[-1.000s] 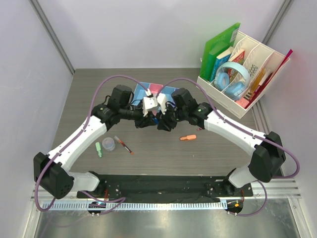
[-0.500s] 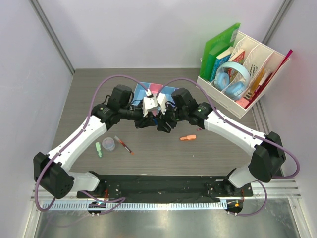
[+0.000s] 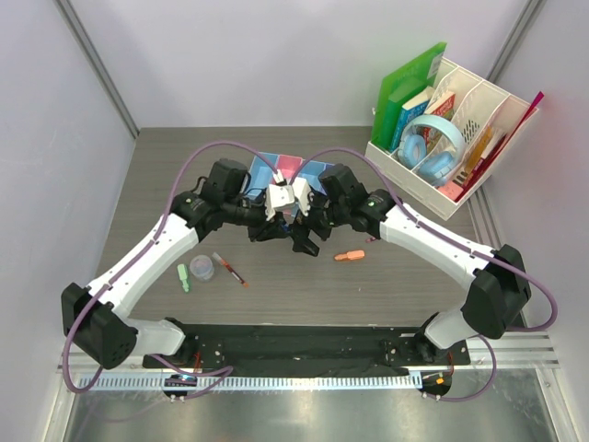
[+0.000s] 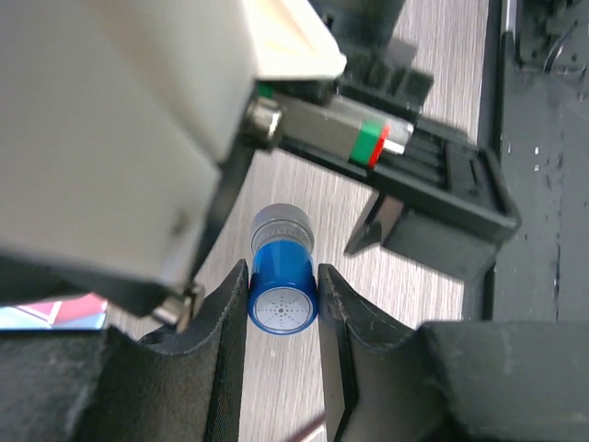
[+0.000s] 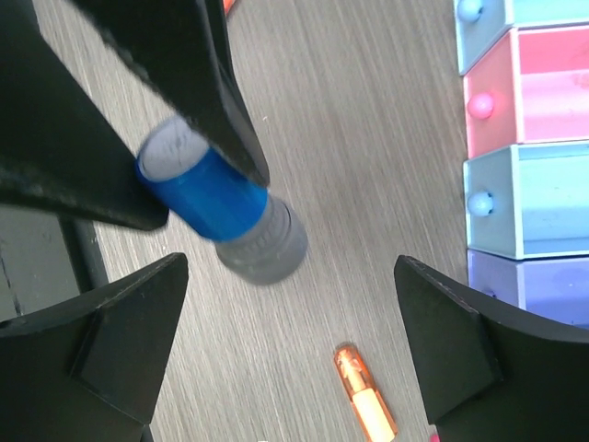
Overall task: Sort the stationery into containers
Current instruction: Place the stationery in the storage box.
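From above, both arms reach in over the middle of the counter (image 3: pixel 414 276). The left tool (image 3: pixel 265 232) and the right tool (image 3: pixel 305 242) meet just in front of the containers (image 3: pixel 287 166), a joined row of small trays (only light blue and pink ones show here; the arms cover the rest). What sits between the tools is too small to make out from this height. An orange piece (image 3: pixel 349 255) lies loose on the counter to the right of the tools. Well to the left lie a green piece (image 3: pixel 184 276), a bluish disc (image 3: pixel 202 267) just beside it, and a red pen (image 3: pixel 230 268). A white organizer (image 3: pixel 460 120) holding blue headphones (image 3: pixel 433 145) stands at the far right corner.

In the left wrist view, the left tool (image 4: pixel 282 281) is pinching a blue-capped piece (image 4: pixel 282 287). Its fingers (image 4: pixel 221 341) press on either side of the blue part. The white dotted end face is turned to the camera and the grey end points away over the counter.

In the right wrist view, the right tool (image 5: pixel 291 265) is spread wide, with its fingers (image 5: pixel 110 341) at the lower corners and nothing touching them. The blue-capped piece (image 5: pixel 207 198) hangs in the left tool's grip at upper left, its grey end reaching into the gap. The orange piece (image 5: pixel 363 401) lies on the counter near the bottom edge. The containers (image 5: pixel 534 198) run down the right edge in the order light blue, pink, light blue, purple-blue. All of them are apart from the held piece.
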Action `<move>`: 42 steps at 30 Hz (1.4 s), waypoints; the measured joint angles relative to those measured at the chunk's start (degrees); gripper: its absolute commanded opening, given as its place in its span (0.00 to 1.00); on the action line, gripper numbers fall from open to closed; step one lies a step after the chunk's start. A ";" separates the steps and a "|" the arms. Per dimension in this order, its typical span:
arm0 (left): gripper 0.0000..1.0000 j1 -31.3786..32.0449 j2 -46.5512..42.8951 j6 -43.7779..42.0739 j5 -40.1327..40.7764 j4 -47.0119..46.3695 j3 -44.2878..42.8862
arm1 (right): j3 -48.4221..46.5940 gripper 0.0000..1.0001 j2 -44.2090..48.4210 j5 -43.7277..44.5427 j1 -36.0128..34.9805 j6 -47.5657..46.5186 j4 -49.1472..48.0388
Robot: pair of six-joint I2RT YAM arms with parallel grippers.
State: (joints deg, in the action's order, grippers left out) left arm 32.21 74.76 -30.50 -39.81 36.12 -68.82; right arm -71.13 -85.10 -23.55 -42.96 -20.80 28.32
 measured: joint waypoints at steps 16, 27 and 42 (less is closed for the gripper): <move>0.00 0.76 12.55 -9.18 8.74 7.17 -11.63 | 6.27 1.00 11.89 19.71 10.73 -6.03 1.11; 0.00 0.76 37.66 -14.69 14.60 14.86 -34.12 | 16.65 1.00 21.77 37.13 27.19 -6.03 -9.01; 0.00 4.52 47.93 -21.05 14.60 19.76 -54.38 | 27.36 1.00 25.46 46.25 31.50 -5.99 -10.47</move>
State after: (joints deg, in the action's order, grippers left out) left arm 36.73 122.69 -51.55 -25.21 55.88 -123.20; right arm -43.77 -59.64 22.70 -11.46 -26.79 17.85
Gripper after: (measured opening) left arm 0.324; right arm 0.996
